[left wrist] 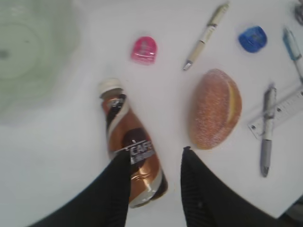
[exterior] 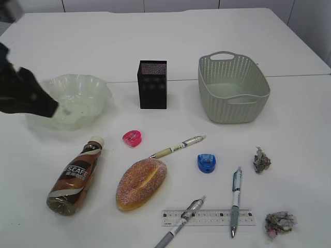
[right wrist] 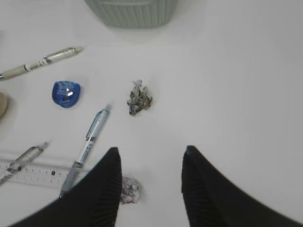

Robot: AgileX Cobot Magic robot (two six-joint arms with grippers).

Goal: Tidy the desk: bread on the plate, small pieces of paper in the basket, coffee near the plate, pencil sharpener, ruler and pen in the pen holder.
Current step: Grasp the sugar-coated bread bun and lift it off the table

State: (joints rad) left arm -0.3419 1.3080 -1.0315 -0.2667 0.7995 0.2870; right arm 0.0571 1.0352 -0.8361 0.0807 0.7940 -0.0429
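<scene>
1. Coffee (left wrist: 132,158) lay on its side on the bench (exterior: 170,46), in front of the plate (exterior: 72,101), with its white cap pointing toward the plate.
2. The left hand (left wrist: 155,163) hung high above the bench, fingers parted and holding nothing; one finger (left wrist: 118,179) overlapped the bottle in the wrist view, but did not touch it.
3. The step in hand looked like the bread: closing on the loaf to put it on the plate. It would call for lowering so the fingers straddle the loaf across its width, then closing on it.
4. The bread (exterior: 140,182) lay just right of the coffee, not yet on the plate, which was empty.
5. The right hand (right wrist: 150,163) hovered with fingers apart and empty; a paper scrap (right wrist: 128,190) lay beside its left finger, another (right wrist: 139,98) further toward the basket (exterior: 232,88).
6. Right of the bread lay pens (exterior: 178,146), a blue sharpener (exterior: 206,163) and the ruler (exterior: 217,217); a pink sharpener (exterior: 132,138) lay between the bread and the pen holder (exterior: 152,84).
7. Nothing seemed sorted yet, so the task was at its start.
</scene>
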